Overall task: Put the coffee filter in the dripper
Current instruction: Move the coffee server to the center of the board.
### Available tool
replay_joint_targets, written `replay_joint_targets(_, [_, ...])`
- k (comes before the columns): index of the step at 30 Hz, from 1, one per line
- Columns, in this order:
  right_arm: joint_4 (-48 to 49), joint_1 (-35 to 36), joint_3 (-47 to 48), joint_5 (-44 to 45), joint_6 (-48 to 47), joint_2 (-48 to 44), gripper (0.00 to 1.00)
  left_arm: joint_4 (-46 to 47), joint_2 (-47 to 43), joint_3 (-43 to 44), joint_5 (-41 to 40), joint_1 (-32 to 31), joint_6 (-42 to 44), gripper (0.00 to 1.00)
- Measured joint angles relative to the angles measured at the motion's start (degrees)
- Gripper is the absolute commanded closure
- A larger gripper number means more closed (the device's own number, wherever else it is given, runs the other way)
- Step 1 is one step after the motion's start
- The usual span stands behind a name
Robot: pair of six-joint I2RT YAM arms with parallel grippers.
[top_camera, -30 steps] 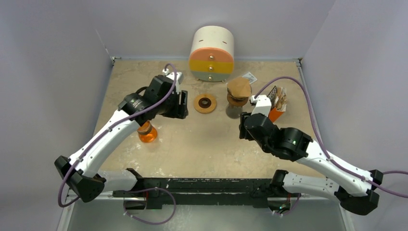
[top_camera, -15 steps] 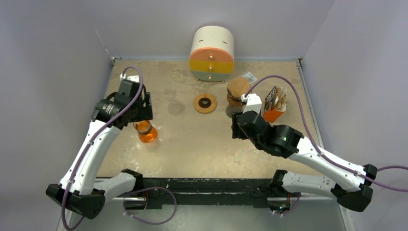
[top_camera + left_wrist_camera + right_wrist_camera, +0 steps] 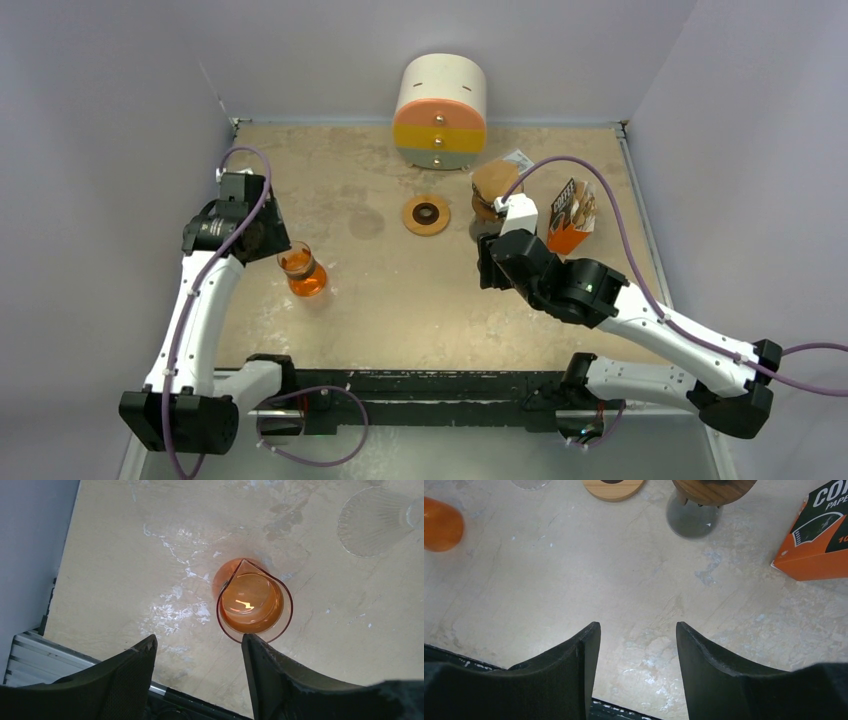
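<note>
The clear ribbed glass dripper [image 3: 366,222] stands on the table left of centre; its rim also shows in the left wrist view [image 3: 375,520]. Brown paper coffee filters [image 3: 584,204] stick out of an orange box [image 3: 816,545] at the right. My left gripper [image 3: 199,637] is open and empty, hovering at the table's left side [image 3: 268,240], with its right fingertip just short of an orange glass carafe [image 3: 252,602]. Open too and holding nothing, my right gripper [image 3: 638,625] hangs over bare table [image 3: 492,268], near and left of the box.
A wooden ring [image 3: 426,214] lies behind the middle. A wood-topped piece on a grey base [image 3: 495,192] stands beside the box. A round drawer unit with coloured bands [image 3: 441,112] sits at the back wall. Walls close both sides.
My left arm has swung left from beside the wooden ring to the carafe's left side. My right arm has shifted slightly left. Nothing was picked up.
</note>
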Motion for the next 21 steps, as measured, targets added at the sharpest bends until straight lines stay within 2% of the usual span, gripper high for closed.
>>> replay_joint_targets(13, [0.15, 0.00, -0.13, -0.11, -1.33, -1.55, 0.40, 4.31, 8.28, -5.57, 7.52, 4.72, -0.22, 0.53])
replay_joint_targets(21, [0.42, 0.00, -0.50, -0.13, -1.53, -1.92, 0.39, 6.21, 9.46, -6.67, 10.01, 5.73, -0.22, 0.70])
